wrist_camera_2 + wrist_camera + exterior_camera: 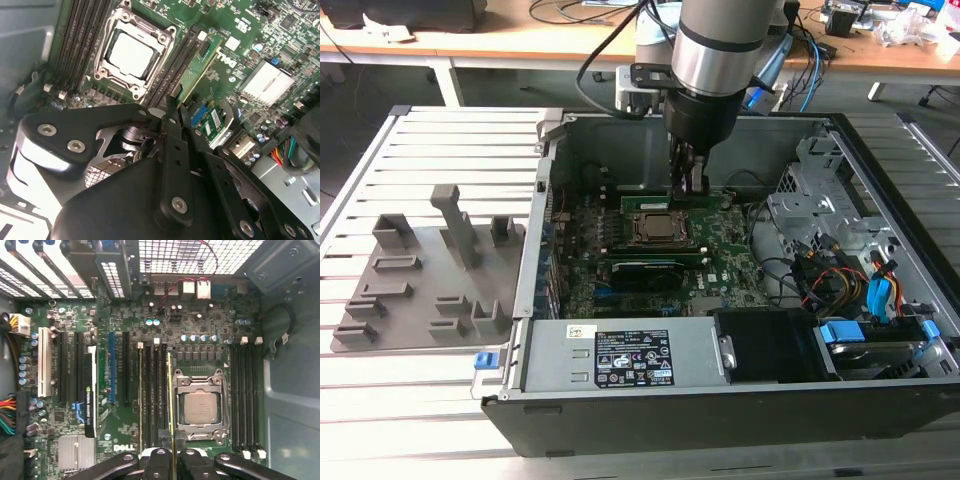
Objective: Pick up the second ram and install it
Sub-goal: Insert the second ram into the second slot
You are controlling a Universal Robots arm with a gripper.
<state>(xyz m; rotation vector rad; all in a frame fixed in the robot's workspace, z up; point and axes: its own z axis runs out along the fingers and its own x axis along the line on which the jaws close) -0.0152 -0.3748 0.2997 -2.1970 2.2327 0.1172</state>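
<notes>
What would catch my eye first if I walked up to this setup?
Probably the big robot arm reaching down into the open computer case, its gripper low over the green motherboard. In the first wrist view it is shut on the second ram, held on edge beside the silver CPU socket. At the exterior view's left a grey fixture plate lies on the slatted table.

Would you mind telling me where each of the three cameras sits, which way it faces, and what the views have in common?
Exterior view: off the arm, looking down into the open computer case; the arm and gripper reach in over the motherboard.
First wrist view: on the arm, looking straight down at the motherboard; the fingers flank the second ram, edge-on beside the CPU socket.
Second wrist view: on the arm, looking obliquely past the gripper's dark links at the same stick and socket.
Shared: both wrist views show the ram, socket and gripper.
</notes>
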